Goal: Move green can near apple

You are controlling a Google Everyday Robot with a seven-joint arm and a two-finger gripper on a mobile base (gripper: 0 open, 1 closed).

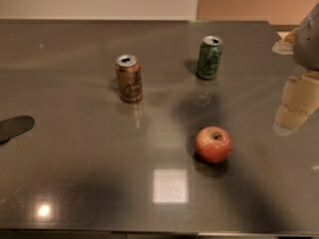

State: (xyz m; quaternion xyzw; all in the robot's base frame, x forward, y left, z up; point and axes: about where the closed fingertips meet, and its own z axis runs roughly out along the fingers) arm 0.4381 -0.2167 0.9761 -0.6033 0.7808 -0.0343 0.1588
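The green can stands upright toward the back of the grey table, right of centre. The red apple sits nearer the front, well apart from the can and roughly in line with it. My gripper hangs at the right edge of the view, to the right of both, above the table and touching neither. It holds nothing that I can see.
A tan-orange can with script lettering stands upright left of the green can. A dark flat oval object lies at the table's left edge. The pale thing at the far right back is a finger of my gripper. Light glare spots sit near the front edge.
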